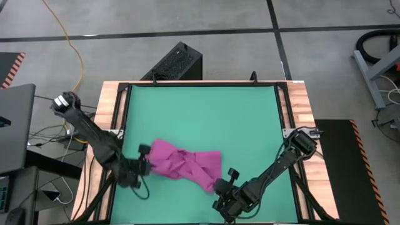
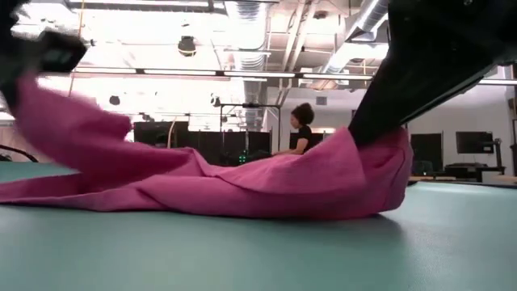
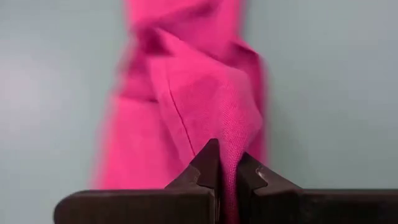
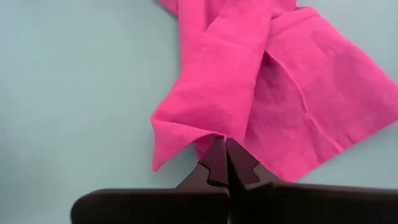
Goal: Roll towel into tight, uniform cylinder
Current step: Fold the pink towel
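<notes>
The magenta-pink soft cloth towel lies bunched and twisted on the green mat of the wooden-edged worktop, toward its near side — stretched between both arms. The left end effector is clenched on the towel's left end, a pinch of cloth caught between its dark fingers. The right end effector grips a folded corner at the towel's right, near end. Beyond the worktop, a person sits in the room.

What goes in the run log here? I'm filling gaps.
towel: crumpled, unrolled | left gripper: shut on towel | right gripper: shut on towel
</notes>
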`<state>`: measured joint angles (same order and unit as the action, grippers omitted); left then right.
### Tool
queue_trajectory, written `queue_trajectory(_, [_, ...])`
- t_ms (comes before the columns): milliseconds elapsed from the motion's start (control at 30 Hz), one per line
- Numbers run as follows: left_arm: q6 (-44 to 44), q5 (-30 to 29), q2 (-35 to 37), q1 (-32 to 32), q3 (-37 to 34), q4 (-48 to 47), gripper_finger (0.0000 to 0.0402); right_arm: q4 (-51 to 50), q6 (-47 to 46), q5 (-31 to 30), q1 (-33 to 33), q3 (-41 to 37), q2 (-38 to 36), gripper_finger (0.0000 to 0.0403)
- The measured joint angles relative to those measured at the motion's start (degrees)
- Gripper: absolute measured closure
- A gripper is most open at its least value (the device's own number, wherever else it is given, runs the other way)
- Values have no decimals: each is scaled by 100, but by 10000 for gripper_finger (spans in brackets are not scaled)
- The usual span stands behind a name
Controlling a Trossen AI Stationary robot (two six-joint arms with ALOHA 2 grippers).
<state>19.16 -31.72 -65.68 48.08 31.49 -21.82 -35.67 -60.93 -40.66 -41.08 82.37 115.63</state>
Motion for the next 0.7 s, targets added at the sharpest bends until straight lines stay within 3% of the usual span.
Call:
queue_trajectory(167, [673,597,-942,526,-525,1617,398,-14,75,0,0,0,-2,402])
queue_trajectory(400, [1611,1182,-1729,787,-259,1586,348,-38,151,2,38,0,-2,401])
queue_trajectory(567, [1545,1802,-1434,869,445,333,298,-4,239,8,37,0,-4,401])
queue_trajectory(700, [1414,1610,-990,858,1337,-1049,266,6,251,13,37,0,-4,401])
